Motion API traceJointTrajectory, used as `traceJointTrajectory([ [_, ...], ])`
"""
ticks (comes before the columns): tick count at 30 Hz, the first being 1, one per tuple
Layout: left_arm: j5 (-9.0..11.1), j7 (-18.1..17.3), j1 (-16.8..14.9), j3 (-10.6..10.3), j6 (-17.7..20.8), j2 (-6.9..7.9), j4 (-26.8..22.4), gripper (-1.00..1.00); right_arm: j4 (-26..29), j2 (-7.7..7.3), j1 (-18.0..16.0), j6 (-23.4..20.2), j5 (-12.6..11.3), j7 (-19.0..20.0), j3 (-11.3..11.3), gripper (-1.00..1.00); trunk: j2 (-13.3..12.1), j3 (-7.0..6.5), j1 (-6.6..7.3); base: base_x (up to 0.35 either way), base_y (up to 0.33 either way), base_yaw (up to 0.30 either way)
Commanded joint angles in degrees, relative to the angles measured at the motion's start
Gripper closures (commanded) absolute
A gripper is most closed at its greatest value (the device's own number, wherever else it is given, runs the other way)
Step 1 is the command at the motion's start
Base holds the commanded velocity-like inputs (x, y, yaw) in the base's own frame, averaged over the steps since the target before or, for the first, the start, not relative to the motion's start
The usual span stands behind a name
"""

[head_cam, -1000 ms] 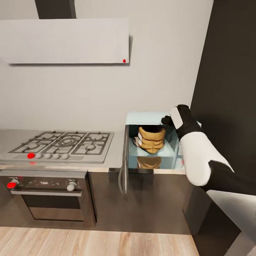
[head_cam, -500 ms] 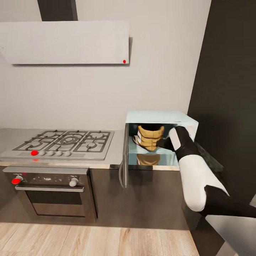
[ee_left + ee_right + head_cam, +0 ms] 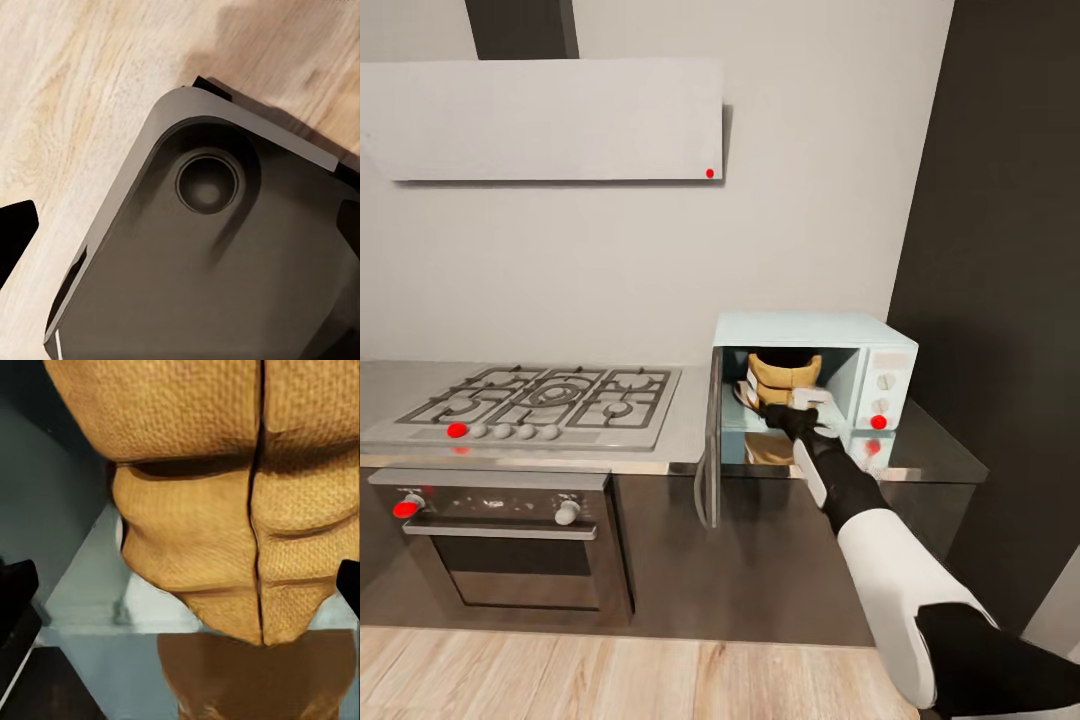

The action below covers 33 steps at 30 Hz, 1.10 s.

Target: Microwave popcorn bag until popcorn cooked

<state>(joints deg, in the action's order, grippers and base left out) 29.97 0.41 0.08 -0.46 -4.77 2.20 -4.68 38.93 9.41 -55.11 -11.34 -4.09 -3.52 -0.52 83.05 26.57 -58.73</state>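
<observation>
The pale mint-blue microwave point(image 3: 815, 328) stands on the grey countertop point(image 3: 938, 455) with its door point(image 3: 712, 440) swung wide to the left. Inside it the tan-orange popcorn bag point(image 3: 785, 370) stands upright on the floor of the cavity. My right gripper point(image 3: 806, 410) is at the mouth of the cavity, just in front of the bag's lower part. In the right wrist view the bag point(image 3: 225, 510) looms close between the spread fingertips point(image 3: 15, 585), which do not touch it; the gripper is open. My left gripper's fingertips point(image 3: 15, 232) are spread over my own dark base point(image 3: 210, 262).
A steel gas hob point(image 3: 540, 400) lies left of the microwave, with a dark oven point(image 3: 500, 545) beneath and a flat white hood point(image 3: 550, 120) above. A tall dark cabinet point(image 3: 1000, 250) rises on the right. The floor point(image 3: 630, 680) is light wood.
My right arm has come down from the microwave's upper right corner and off its panel, bringing the gripper to the front of the opening. The bag stays inside.
</observation>
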Motion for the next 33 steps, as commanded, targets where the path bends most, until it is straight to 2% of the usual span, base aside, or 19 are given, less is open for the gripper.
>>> traceJointTrajectory([
  [1,0.1,0.0,0.0,-0.1,-0.1,0.0,-0.1,-1.0,0.0,0.04,0.5,0.3,1.0,-0.2,0.1,-1.0,0.0,0.05,0.0,0.0,0.0,0.0],
  [4,0.2,0.1,0.0,0.0,-0.1,0.08,-0.1,-1.0,0.4,0.03,1.9,2.3,6.4,-0.6,0.1,-1.0,0.0,0.05,0.0,0.0,0.0,0.0],
  [7,0.2,-0.1,0.0,0.1,-0.1,0.09,-0.1,-1.0,0.2,-0.3,2.2,3.3,8.4,-0.6,0.1,-1.0,0.0,0.05,0.0,0.0,0.0,0.0],
  [11,0.1,-0.4,0.0,0.0,0.1,0.01,-0.1,-1.0,0.2,-0.38,2.2,3.0,8.7,-0.5,0.1,-1.0,0.0,0.05,0.0,0.101,0.0,0.0],
  [24,0.0,-0.4,0.0,-0.1,0.1,-0.03,-0.1,-1.0,0.1,-0.44,2.2,3.1,8.8,-0.5,0.2,-1.0,0.0,0.05,0.0,0.307,0.0,0.0],
  [30,0.0,-0.5,0.0,0.1,0.0,-0.07,-0.1,-1.0,0.2,-0.45,2.2,2.8,9.3,-0.5,0.1,-1.0,0.0,0.05,0.0,0.036,0.0,0.0],
  [33,0.0,-0.4,0.0,0.1,-0.1,-0.08,-0.1,-1.0,0.1,-0.45,2.2,2.8,9.9,-0.4,0.1,-1.0,0.0,0.05,0.0,-0.252,0.0,0.0],
])
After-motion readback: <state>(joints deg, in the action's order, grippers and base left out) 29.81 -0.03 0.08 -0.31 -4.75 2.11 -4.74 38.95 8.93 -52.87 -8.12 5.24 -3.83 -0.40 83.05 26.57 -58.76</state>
